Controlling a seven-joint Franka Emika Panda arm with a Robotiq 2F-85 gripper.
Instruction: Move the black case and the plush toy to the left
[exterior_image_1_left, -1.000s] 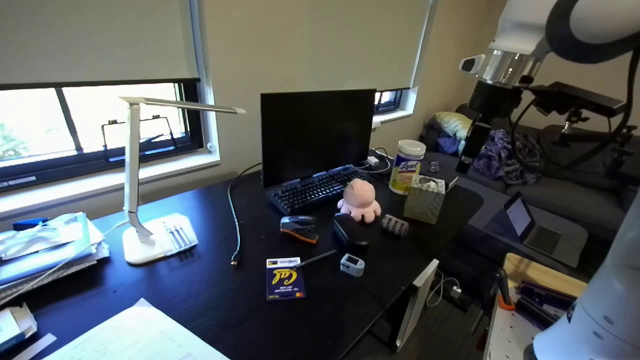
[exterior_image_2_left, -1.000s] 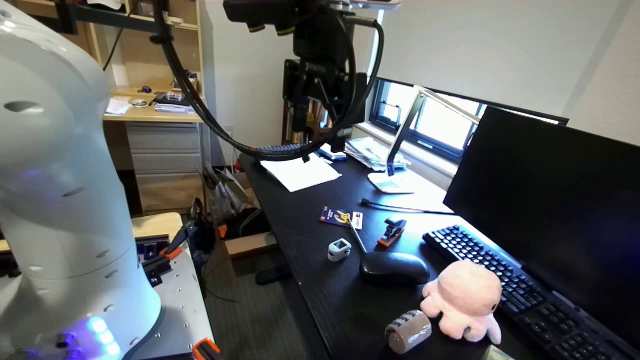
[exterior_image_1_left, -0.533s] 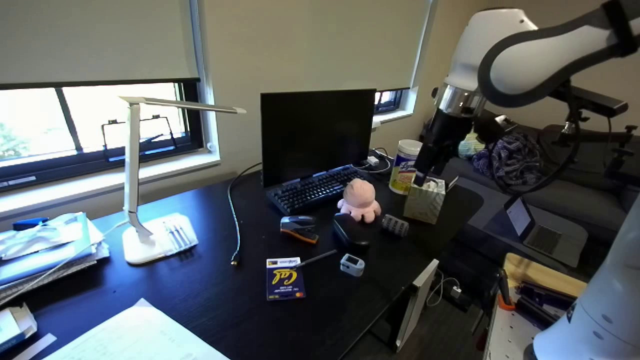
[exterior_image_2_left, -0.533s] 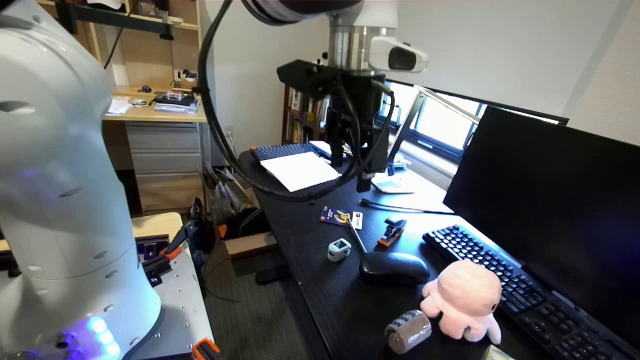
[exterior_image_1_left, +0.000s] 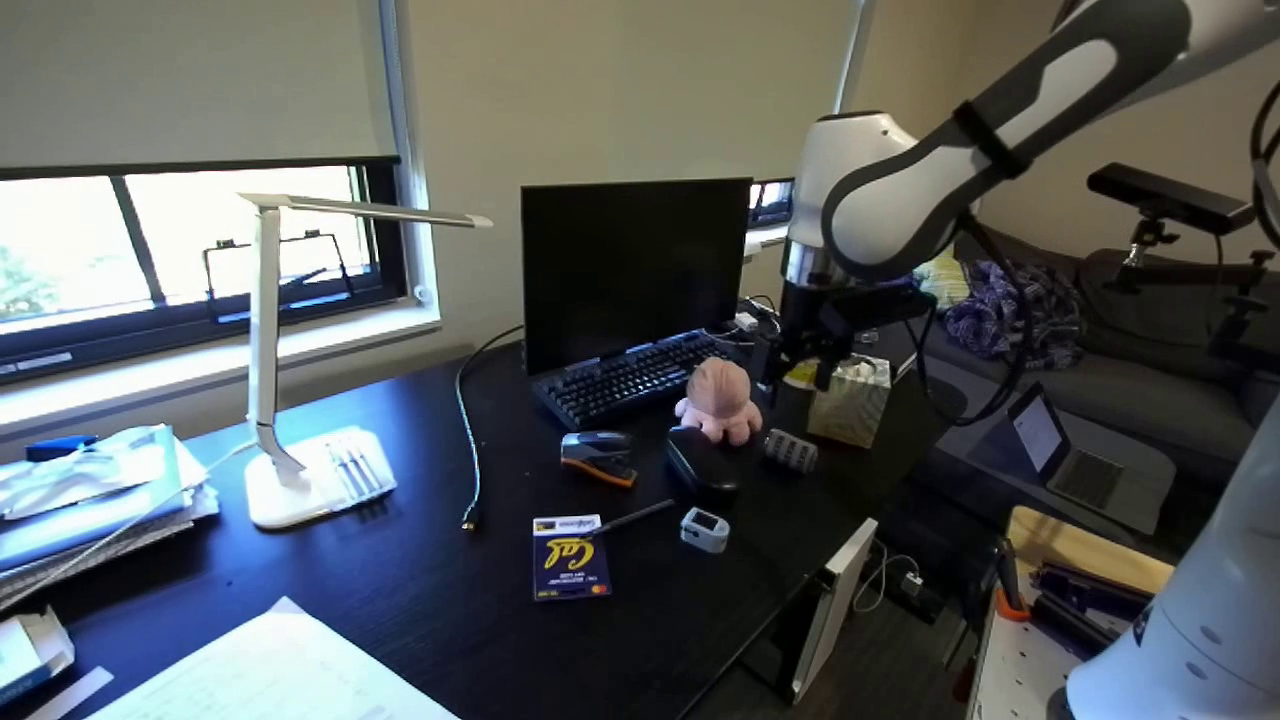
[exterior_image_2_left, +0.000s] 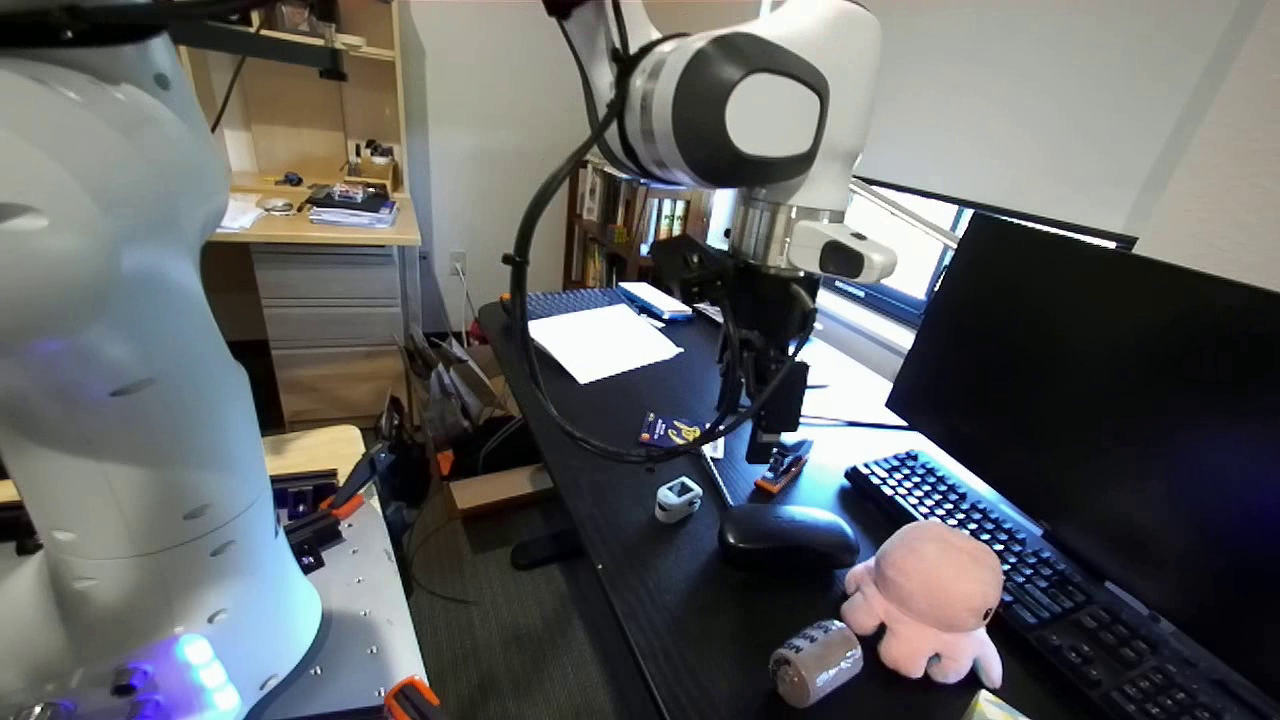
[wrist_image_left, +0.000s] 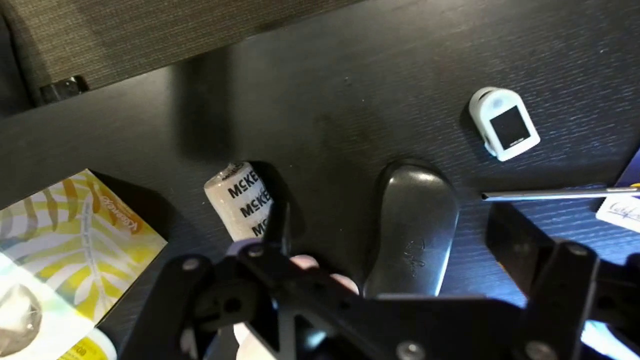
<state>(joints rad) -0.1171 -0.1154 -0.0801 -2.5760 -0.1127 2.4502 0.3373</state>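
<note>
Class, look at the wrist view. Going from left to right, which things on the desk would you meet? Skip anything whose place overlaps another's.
Tissue box, roll, case, oximeter, card.

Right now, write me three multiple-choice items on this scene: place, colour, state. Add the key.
1. The case lies: A) on the keyboard; B) between toy and oximeter; C) on the tissue box.
2. The toy is: A) green; B) black; C) pink.
3. The gripper is: A) open; B) shut on the toy; C) shut on the case.

1 B: in both exterior views they flank it.
2 C: its body looks pink there too.
3 A: the wrist view shows its jaws wide apart.
</note>
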